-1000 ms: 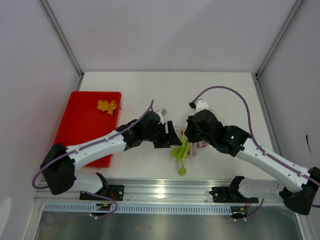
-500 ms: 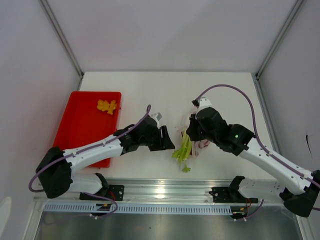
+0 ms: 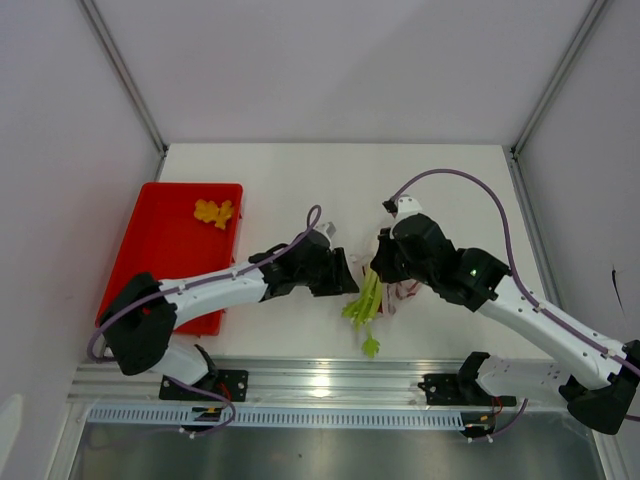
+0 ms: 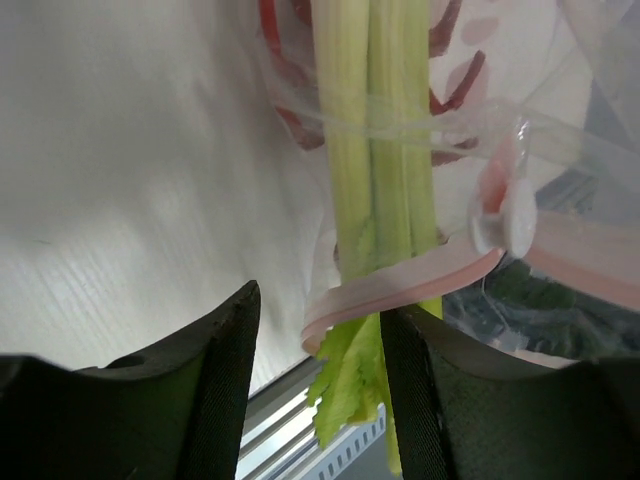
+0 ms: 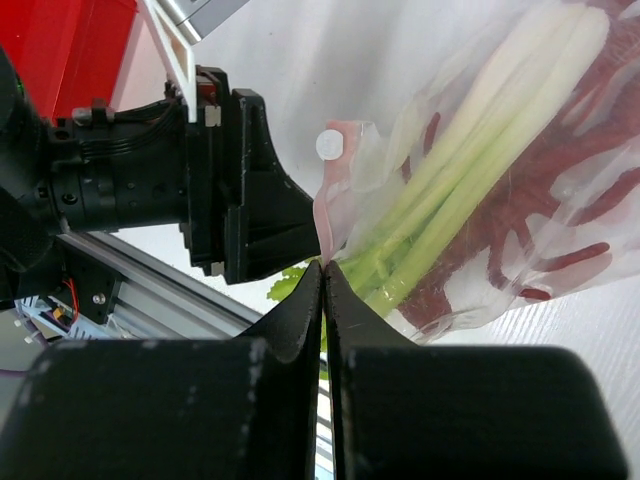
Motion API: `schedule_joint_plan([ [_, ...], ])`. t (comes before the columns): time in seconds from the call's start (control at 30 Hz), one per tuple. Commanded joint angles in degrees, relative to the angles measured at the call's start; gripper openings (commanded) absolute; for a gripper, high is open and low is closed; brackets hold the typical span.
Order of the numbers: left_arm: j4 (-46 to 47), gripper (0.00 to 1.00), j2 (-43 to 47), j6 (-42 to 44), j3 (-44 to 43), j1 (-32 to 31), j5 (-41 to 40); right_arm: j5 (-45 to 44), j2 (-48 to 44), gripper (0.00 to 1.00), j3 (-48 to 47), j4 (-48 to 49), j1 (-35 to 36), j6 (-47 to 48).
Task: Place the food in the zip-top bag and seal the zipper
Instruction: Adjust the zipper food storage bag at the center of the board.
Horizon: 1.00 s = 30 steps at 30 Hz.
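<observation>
My right claw point(image 5: 322, 270) pinches the bag point(image 5: 600, 150), left claw point(image 4: 318, 312) open astride the zipper point(image 4: 400, 285); stalks point(image 4: 375, 150) crossing it could block sealing.

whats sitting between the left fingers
In the left wrist view, the pink zipper strip of the zip-top bag and the leafy ends of the green stalks sit between the left fingers, which stand apart.

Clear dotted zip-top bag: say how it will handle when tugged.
Probably floppy: the clear pink-dotted plastic zip-top bag creases around the light green stalks. Likely slippery glossy film. Stalks poking past its pink-red zipper strip may slide out.
</observation>
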State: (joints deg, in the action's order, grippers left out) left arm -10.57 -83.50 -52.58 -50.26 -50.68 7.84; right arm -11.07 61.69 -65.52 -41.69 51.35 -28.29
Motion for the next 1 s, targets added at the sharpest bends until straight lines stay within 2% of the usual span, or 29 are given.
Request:
schedule_joint_plan([
  [0.0, 4.9, 0.52, -2.6, -0.9, -2.7, -0.3, 1.6, 0.6, -0.9, 0.0, -2.6, 2.5, -0.1, -0.4],
  [0.1, 6.4, 0.38, -3.8, -2.0, -2.9, -0.5, 2.3, 1.0, -0.1, 0.0, -2.7, 2.7, -0.2, -0.8],
  [0.3, 10.3, 0.23, -3.3, -3.4, 0.2, -0.7, 2.2, 1.8, 0.2, 0.0, -2.4, 3.8, -0.3, -1.8],
  [0.4, 9.2, 0.01, -2.2, -2.4, -0.1, -0.7, 1.9, 1.5, 0.4, 0.0, -2.8, 3.6, -0.6, -1.3],
  [0.57, 1.0, 0.01, 5.1, 3.2, -2.6, -0.3, -0.8, -0.5, 0.2, 0.0, -5.8, 0.2, -2.9, 2.3],
  [0.67, -5.1, 0.0, 8.4, 7.6, -7.6, -0.2, 0.3, -1.4, 0.4, 0.0, -8.3, -2.4, -5.4, 5.0],
  [0.77, -11.9, 0.01, 11.3, 11.5, -15.3, 0.0, 4.1, -4.8, 1.6, 0.0, -14.4, -5.9, -6.9, 8.9],
  [0.8, -14.6, 0.01, 11.2, 12.3, -22.2, 0.1, 4.5, -7.6, 2.1, 0.0, -18.5, -8.1, -7.0, 9.8],
  [0.9, -24.1, 0.01, 9.0, 15.0, -31.2, 0.2, 6.9, -9.2, 3.5, 0.0, -24.6, -10.3, -7.5, 12.4],
  [0.97, -26.6, 0.01, 7.7, 15.5, -35.5, 1.0, 12.6, -9.0, 3.4, 0.0, -25.3, -10.3, -7.8, 12.2],
])
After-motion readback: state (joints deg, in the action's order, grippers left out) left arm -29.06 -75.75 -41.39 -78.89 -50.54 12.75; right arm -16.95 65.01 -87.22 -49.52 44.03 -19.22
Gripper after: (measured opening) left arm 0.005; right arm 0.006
